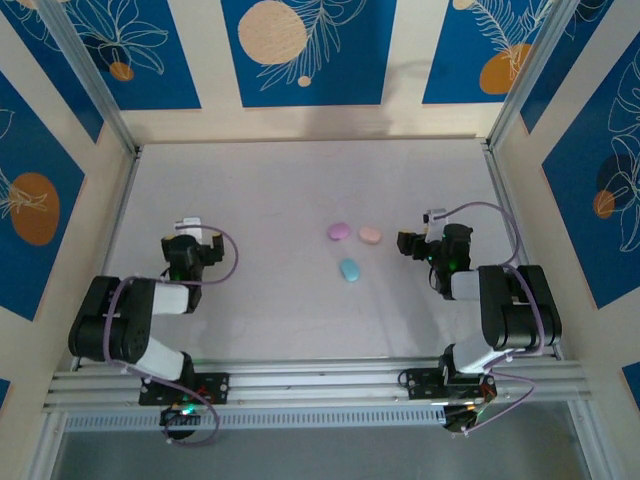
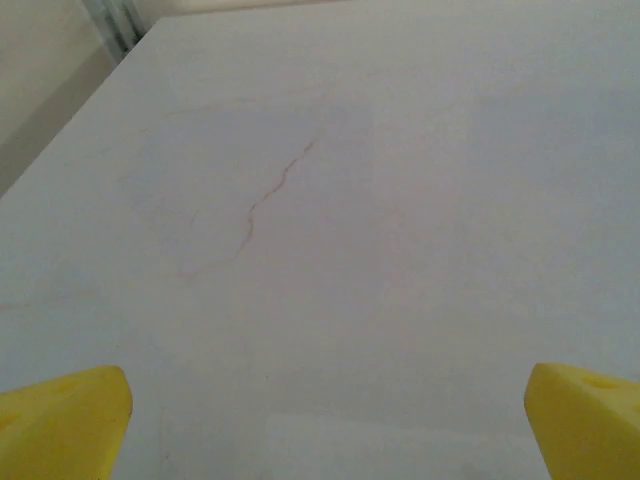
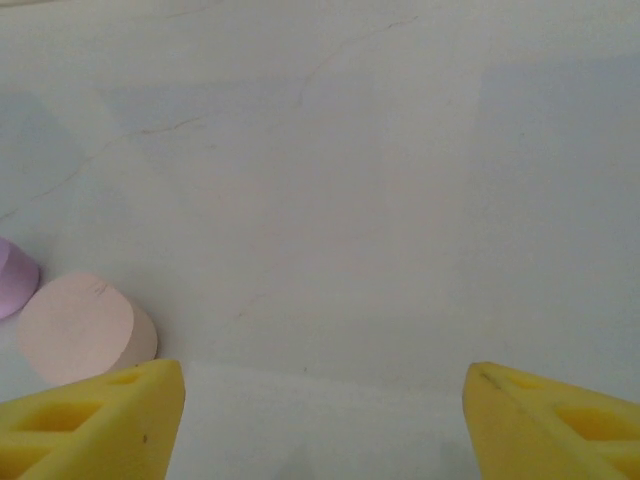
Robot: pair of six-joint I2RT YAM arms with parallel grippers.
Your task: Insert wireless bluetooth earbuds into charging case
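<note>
- Yellow fingers (image 3: 95, 412) of the right gripper (image 3: 325, 400): spread wide, nothing between them, above the white table (image 3: 400, 200).
- Peach-pink charging case (image 3: 82, 328): on the table just ahead of one finger, with the purple charging case (image 3: 12, 280) just beside it.
- Light blue charging case (image 1: 349, 270): near that pair, mid-table.
- Left gripper (image 2: 328, 400): spread wide, empty, well apart from the cases.
- Earbuds: whether any lie inside the cases cannot be told.

Pale scratched table (image 1: 250, 300), purple case (image 1: 339, 231) beside peach case (image 1: 370, 235), blue case (image 1: 349, 270) nearer, apparently closed
</note>
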